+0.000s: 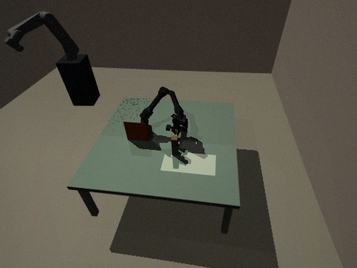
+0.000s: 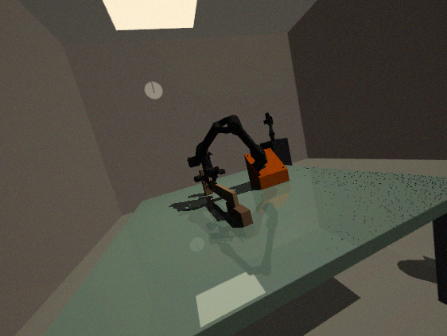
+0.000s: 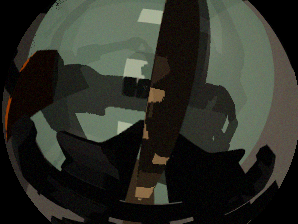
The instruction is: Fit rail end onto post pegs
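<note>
The long wooden rail [image 2: 226,191] [image 3: 175,90] runs between the low footboard block [image 2: 244,215] and the short upright post [image 1: 175,147] [image 2: 207,190]. Its far end is at the block. Its near end is raised off the table, beside the post, and the rail looks roughly level in the exterior view. My gripper [image 1: 177,131] [image 2: 210,179] [image 3: 152,125] is shut on the rail close to the post end, with a finger on each side. The pegs, the holes and any gap at the post are hidden or too small to tell.
The orange box [image 1: 138,131] [image 2: 270,169] [image 3: 37,82] under my arm's base stands to one side of the rail on the green table [image 1: 133,178] [image 2: 139,247]. Another arm on a black pedestal [image 1: 79,82] [image 2: 283,150] stands off the table.
</note>
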`<move>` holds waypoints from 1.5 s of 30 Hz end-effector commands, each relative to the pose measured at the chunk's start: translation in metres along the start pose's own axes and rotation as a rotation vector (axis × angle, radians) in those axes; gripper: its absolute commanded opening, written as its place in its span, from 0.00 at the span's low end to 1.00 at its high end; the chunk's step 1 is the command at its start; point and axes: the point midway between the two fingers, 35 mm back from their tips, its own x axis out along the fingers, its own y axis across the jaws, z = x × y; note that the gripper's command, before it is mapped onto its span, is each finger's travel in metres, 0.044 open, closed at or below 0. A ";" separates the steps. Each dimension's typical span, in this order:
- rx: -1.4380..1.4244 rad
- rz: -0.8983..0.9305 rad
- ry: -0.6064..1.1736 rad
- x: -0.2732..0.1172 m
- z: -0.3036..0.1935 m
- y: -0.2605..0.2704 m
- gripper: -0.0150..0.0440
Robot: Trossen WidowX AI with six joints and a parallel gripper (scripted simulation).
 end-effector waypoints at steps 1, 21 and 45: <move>-0.001 -0.007 0.002 -0.002 0.002 -0.001 0.25; -0.001 -0.007 0.002 -0.005 0.001 -0.002 0.25; -0.001 -0.007 0.003 -0.004 -0.006 -0.002 0.25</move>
